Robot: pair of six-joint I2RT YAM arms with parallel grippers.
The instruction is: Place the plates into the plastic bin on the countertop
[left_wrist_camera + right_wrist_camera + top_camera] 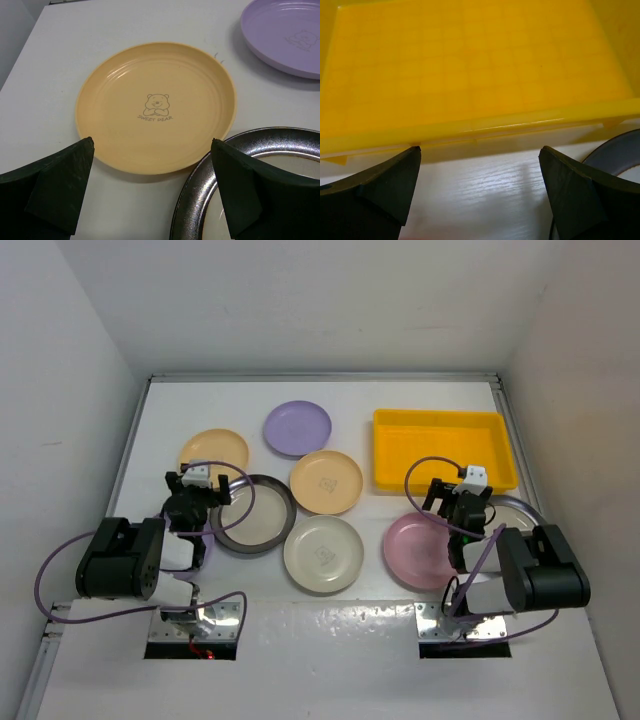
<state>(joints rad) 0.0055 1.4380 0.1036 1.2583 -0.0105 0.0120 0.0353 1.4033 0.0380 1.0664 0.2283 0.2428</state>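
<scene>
The yellow bin [445, 448] sits at the far right of the white bench [180, 405]. Its long side runs left to right, and there is nothing in it, so no plate has gone in yet. The right claw [480, 150] is the one nearer the bin. It hangs just on the near side of the bin's near wall and looks straight at it. It is wide open and holds nothing. The pink plate [415, 550] lies flat on the bench just near and left of that claw, so I think this arm has the shortest trip: pick up the plate, then carry it far and a little right, over the low wall. A dark-rimmed plate [615, 155] peeks out at that claw's right, partly hidden under the arm. The left claw [152, 145] is wide open too, and empty. A yellow-orange plate [155, 107] lies flat just past it on the far side, lined up between its two fingers. The other dark-rimmed plate [250, 150] lies just to its right, and the lavender plate [285, 35] is farther off, far and right. In the middle of the bench lie a second yellow-orange plate [326, 481] and a cream plate [322, 553]. Every plate on this side is well apart from the bin, which lies to the right of them all.
</scene>
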